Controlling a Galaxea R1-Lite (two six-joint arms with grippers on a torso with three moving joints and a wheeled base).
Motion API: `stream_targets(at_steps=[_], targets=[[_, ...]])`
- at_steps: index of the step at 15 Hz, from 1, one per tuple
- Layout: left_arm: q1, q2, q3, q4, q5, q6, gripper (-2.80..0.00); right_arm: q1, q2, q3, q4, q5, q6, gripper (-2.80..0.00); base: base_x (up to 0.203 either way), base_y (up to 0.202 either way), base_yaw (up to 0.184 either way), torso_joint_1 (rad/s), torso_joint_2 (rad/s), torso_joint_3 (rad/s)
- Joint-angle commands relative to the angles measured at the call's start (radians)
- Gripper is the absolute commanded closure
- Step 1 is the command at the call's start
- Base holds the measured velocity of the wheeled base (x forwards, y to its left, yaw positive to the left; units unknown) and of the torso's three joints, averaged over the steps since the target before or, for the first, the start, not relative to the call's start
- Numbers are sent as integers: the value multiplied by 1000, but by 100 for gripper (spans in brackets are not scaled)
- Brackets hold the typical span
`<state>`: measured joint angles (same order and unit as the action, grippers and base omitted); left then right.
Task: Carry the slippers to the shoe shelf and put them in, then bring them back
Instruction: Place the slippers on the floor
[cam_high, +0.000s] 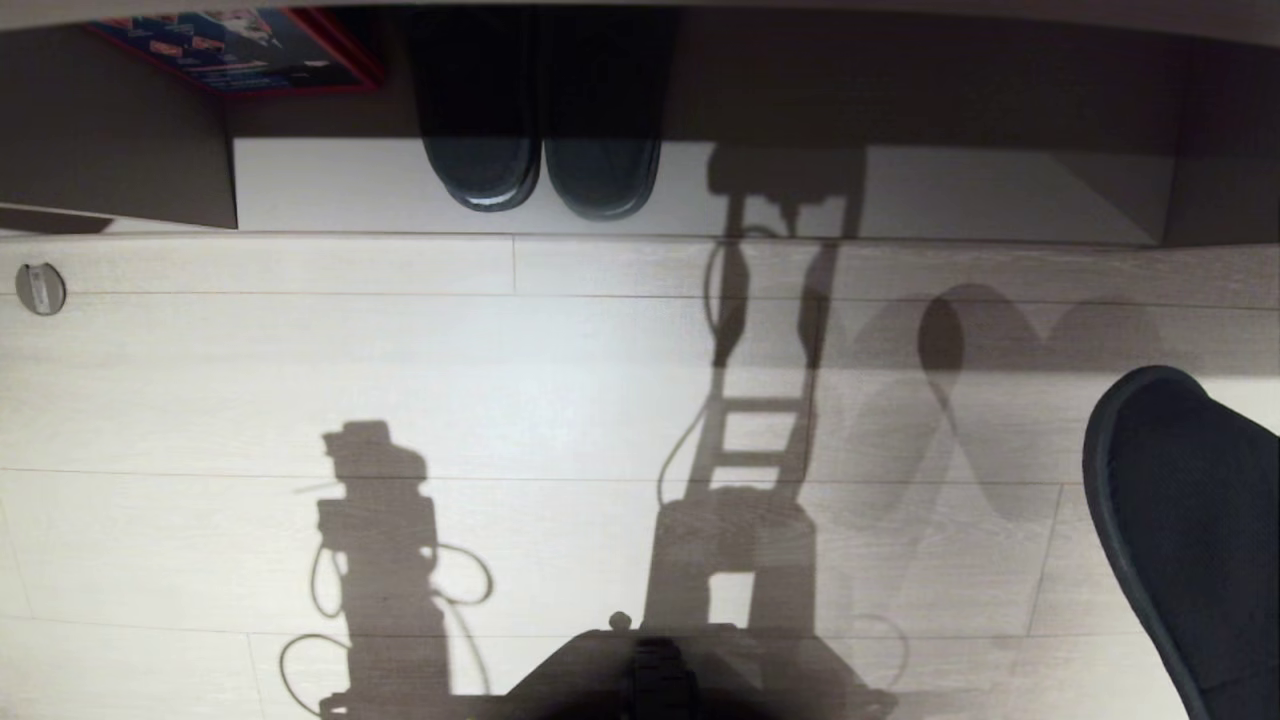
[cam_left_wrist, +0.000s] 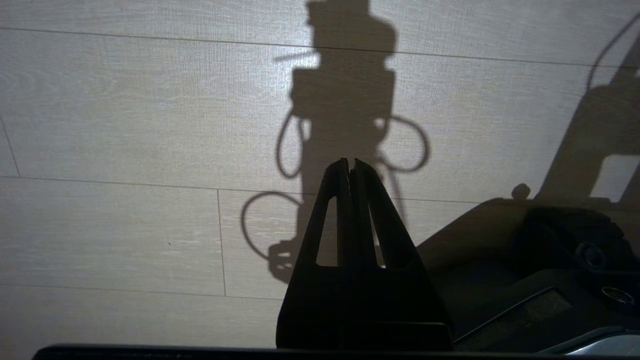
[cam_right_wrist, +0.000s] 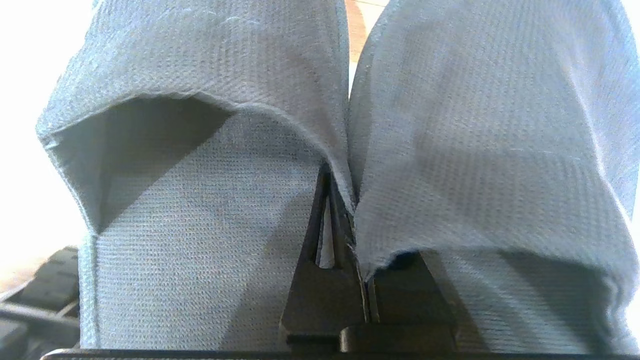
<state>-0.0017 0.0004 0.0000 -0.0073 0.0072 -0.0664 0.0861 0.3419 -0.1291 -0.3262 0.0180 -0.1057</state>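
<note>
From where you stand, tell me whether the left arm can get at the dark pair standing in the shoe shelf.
Probably not. The left tool, shut, hangs low by the base; the dark pair sits in the shoe shelf across a stretch of floor. Nothing blocks it; it looks too far.

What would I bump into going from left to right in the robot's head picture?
Round floor disc → red-edged box → dark slipper pair in the shoe shelf → slippers carried at the right edge.

A: The head camera looks steeply down at the floor (cam_high: 300, 380) from high up.
B: The left wrist camera shares that floor (cam_left_wrist: 125, 125); the right one sits against the slippers (cam_right_wrist: 225, 225).
</note>
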Motion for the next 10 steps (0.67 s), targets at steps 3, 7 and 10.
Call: stream_targets(at_steps=[3,7,10], targets=[[0,0,0,0,0,-1,0,-51,-157,66,7,81,7,0,0,0,0,0,0,0],[0,0,0,0,1,-1,0,-68,-337,96,240,93,29,0,0,0,0,0,0,0],[0,0,0,0,0,-1,0,-69,-342,91,311,67,35,0,0,0,0,0,0,0]])
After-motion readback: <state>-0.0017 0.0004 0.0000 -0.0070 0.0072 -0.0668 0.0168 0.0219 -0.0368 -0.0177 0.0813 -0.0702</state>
